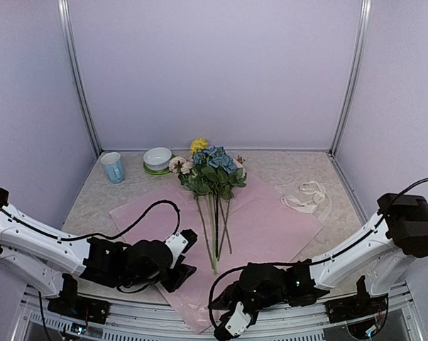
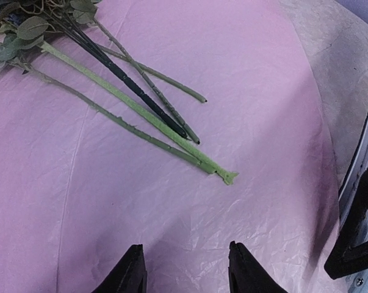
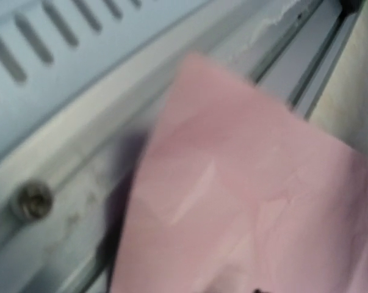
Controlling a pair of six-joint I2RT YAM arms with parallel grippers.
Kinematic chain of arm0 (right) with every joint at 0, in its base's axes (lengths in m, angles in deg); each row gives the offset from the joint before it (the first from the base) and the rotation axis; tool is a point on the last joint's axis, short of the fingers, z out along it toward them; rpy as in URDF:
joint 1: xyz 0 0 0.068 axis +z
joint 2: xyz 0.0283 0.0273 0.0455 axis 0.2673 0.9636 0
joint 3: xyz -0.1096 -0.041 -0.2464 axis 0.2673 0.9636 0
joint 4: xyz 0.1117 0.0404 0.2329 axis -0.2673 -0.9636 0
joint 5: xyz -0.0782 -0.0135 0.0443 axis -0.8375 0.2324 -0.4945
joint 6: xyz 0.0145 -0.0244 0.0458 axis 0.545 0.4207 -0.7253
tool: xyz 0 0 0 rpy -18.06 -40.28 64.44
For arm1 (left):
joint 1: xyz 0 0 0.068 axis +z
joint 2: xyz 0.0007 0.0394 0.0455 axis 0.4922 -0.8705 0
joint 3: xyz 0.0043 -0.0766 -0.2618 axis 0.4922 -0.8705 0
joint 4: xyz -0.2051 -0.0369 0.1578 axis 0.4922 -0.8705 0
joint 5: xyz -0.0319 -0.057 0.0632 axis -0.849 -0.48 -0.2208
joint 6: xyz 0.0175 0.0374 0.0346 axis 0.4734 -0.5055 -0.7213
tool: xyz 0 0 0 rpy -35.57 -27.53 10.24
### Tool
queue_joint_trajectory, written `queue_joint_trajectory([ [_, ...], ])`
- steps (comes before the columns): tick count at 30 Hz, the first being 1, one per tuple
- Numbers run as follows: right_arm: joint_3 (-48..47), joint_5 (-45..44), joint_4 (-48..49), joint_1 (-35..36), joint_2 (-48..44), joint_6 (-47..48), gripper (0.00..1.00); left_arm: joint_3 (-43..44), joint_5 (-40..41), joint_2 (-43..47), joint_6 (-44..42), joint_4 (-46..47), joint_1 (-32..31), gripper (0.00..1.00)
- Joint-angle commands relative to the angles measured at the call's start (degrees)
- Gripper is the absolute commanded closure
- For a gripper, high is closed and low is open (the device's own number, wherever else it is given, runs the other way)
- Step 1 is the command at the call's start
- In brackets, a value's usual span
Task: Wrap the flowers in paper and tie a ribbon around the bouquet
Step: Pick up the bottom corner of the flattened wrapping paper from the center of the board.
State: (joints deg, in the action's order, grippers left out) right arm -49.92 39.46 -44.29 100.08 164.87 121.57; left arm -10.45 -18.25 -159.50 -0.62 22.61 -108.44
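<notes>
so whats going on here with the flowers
The flowers lie loose on the flat pink paper, stems toward the near edge; no wrapping yet. The left gripper is open over the paper near the stem ends, holding nothing. The right gripper is at the paper's near corner, which overhangs the table edge; its grip is unclear. The ribbon lies apart, to the right.

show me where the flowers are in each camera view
top: flowers mid-table on the pink paper, heads at the far end
left wrist: flowers top left, stems reaching the middle, heads mostly cut off
right wrist: not in it
shared landmark: the pink paper, in all three; right wrist shows its corner
</notes>
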Motion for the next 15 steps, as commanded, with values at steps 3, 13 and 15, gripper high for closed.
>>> queue_joint_trajectory([
  [3, -3.4, 6.3, -6.7, -0.3, -0.5, 2.3, 0.42, -1.2, 1.2, 1.6, 0.7, 0.8, 1.2, 0.54],
  [13, -9.3, 5.0, -8.0, -1.0, 5.3, 0.3, 0.50, -1.1, 1.3, 1.4, 0.8, 0.5, 1.4, 0.52],
  [15, -9.6, 3.1, -8.2, -1.0, 5.7, 0.3, 0.51, -0.9, 1.0, 1.1, 0.6, 0.5, 1.4, 0.51],
])
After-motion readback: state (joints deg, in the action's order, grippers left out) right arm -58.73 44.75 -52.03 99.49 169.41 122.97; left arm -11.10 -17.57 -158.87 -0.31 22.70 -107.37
